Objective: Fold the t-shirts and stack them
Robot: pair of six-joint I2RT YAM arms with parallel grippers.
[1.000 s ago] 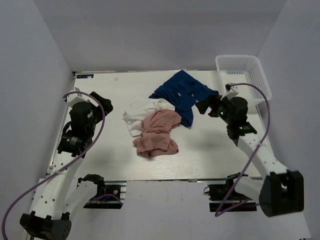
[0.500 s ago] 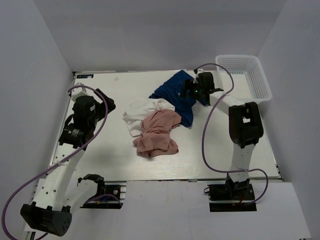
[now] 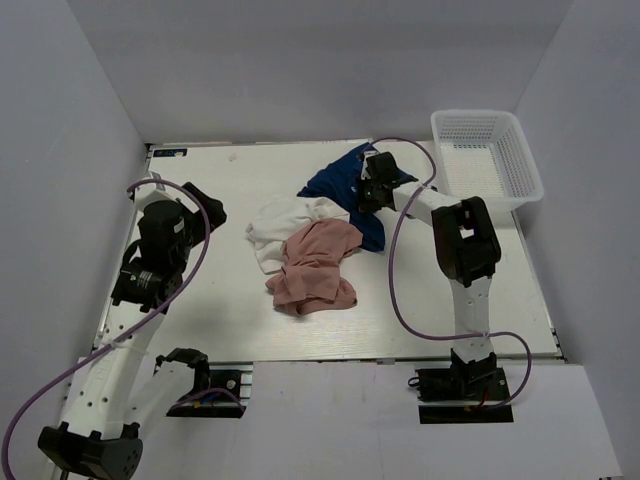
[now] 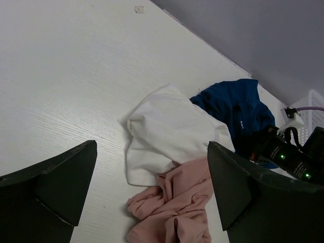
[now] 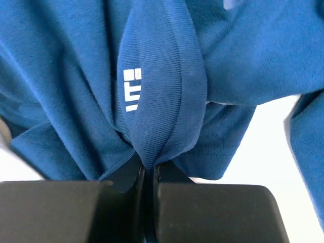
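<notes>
Since a second ago the right arm has swung from beside the basket onto the navy t-shirt and its jaws have closed. Right gripper is clamped on a fold of ribbed knit band; the fold runs straight out from the fingers, with a small white print beside it.

Heap sits mid-table, long axis diagonal:
- pink t-shirt nearest
- white t-shirt to its left
- navy farthest

All are crumpled soft cloth.

Left gripper hovers at the left with fingers wide apart, holding nothing.

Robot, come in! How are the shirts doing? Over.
Right gripper shut on navy t-shirt. Left gripper open, empty. Pink t-shirt, white t-shirt crumpled alongside.
</notes>
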